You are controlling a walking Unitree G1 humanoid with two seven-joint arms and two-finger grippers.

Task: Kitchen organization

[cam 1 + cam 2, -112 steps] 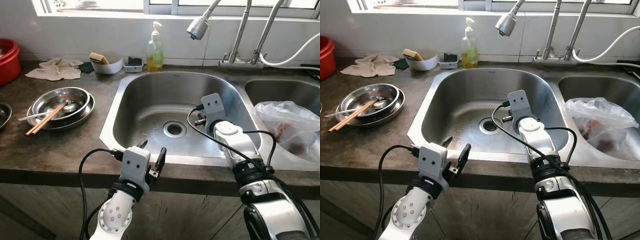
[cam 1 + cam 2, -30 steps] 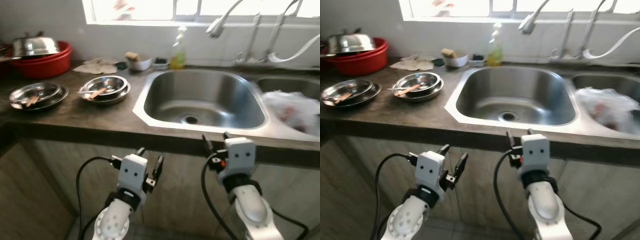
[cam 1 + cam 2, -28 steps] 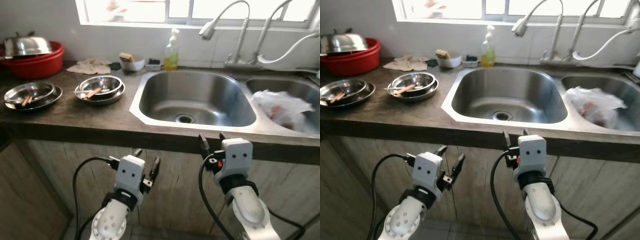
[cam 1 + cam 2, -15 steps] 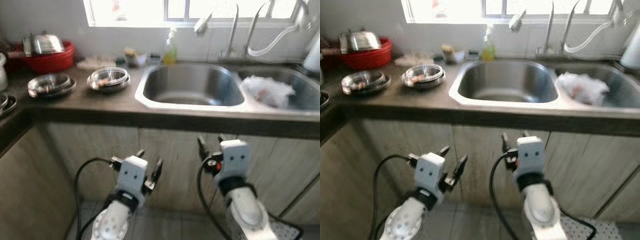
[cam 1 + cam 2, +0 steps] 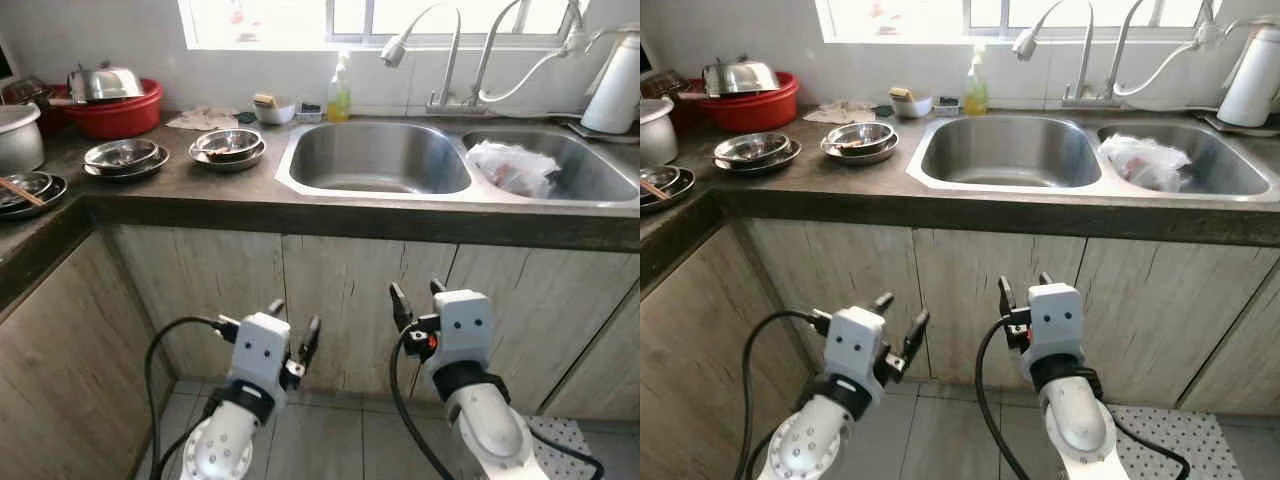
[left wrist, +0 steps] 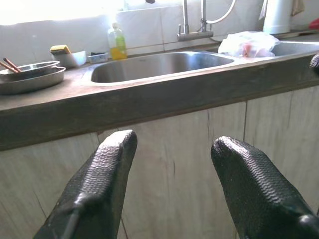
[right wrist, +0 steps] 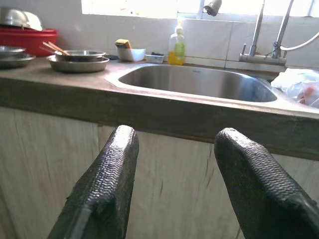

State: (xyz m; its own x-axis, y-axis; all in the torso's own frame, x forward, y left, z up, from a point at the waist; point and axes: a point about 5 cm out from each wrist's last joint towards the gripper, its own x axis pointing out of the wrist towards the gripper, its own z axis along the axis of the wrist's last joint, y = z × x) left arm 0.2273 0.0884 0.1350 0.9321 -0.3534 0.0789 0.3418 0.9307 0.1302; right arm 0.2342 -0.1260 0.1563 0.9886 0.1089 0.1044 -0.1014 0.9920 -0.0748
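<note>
Robot stands back from the counter [image 5: 260,205], both arms held in front of it, grippers at about the height of the counter top.

Left gripper [image 5: 292,328]: fingers spread, nothing between them; the left wrist view shows both pads [image 6: 107,174] apart with bare cabinet front between. Right gripper [image 5: 416,294]: fingers likewise spread and empty, pointing toward the counter edge.

On the counter, left of the sink:
- stack of steel bowls with chopsticks [image 5: 229,146], near the left rim of the sink basin [image 5: 375,160]
- second stack of steel dishes [image 5: 122,157], just left of the first
- steel plate with chopsticks [image 5: 25,188] on the side run of the counter, at the far left
- red basin [image 5: 108,108] with a steel lid on it, at the back left by the wall
- crumpled cloth [image 5: 203,119] at the back edge
- small white bowl holding a sponge [image 5: 267,109] and a yellow soap bottle [image 5: 340,92], back edge by the sink's rear left corner

The left basin looks empty from here. The right basin [image 5: 560,165] holds a crumpled plastic bag [image 5: 512,167]. Two gooseneck faucets [image 5: 440,55] rise behind the sinks. A white jug [image 5: 612,85] stands at the back right corner.
</note>
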